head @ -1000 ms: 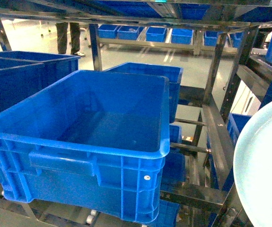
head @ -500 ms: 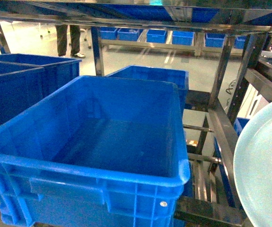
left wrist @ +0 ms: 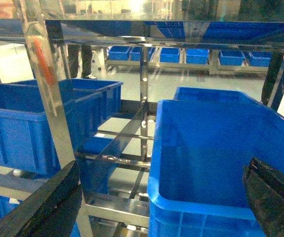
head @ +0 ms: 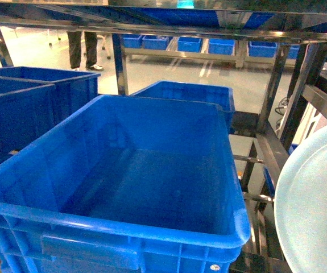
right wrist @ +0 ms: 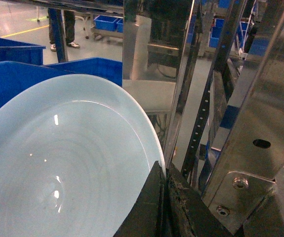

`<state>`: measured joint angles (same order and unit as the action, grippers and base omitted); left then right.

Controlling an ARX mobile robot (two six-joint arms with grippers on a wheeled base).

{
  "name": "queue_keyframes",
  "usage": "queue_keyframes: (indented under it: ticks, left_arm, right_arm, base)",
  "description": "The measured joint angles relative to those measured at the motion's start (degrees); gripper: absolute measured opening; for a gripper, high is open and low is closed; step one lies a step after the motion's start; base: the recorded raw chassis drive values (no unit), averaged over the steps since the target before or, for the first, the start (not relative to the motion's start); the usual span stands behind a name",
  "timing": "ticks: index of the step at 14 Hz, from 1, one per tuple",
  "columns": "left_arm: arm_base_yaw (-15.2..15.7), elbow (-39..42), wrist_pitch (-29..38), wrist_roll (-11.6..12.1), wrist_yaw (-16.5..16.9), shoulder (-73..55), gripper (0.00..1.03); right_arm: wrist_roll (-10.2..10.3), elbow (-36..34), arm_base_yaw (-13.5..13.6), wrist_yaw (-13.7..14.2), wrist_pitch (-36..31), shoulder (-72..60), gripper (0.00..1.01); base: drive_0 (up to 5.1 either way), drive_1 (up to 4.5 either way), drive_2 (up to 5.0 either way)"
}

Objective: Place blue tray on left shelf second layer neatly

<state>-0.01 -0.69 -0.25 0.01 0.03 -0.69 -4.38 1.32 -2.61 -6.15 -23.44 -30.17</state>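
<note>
Right wrist: right hand point(right wrist: 162, 197) clamps white oval plate.

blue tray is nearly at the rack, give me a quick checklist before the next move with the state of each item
1. Right gripper shut on the white oval plate: ok.
2. Left gripper open and empty, nothing between its fingers: ok.
3. Tray clear of the steel upright beside it: cannot tell, the rim looks very close.
4. Landing spot: the big blue crate ahead is empty, but whether it sits on the second layer: cannot tell.
5. Tray level: not ok, it appears tilted in the head view.
</note>
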Motion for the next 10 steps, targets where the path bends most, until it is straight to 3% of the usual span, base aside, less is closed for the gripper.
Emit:
queue_keyframes:
  ticks: [4, 10]
  left_arm:
    - [0.0, 0.0, 0.04, 0.0, -0.04, 0.0, 0.98]
    - [-0.02, 0.0, 0.0, 0.0, -0.2, 0.0, 0.98]
  right_arm:
    - [0.0, 0.0, -0.02, 0.74, 0.04, 0.0, 0.02]
    - [0.0, 0.0, -0.02, 0.57, -0.02, -0.02, 0.02]
  base:
    - [-5.0, 2.43, 2.4]
    - [0.0, 0.0, 0.0]
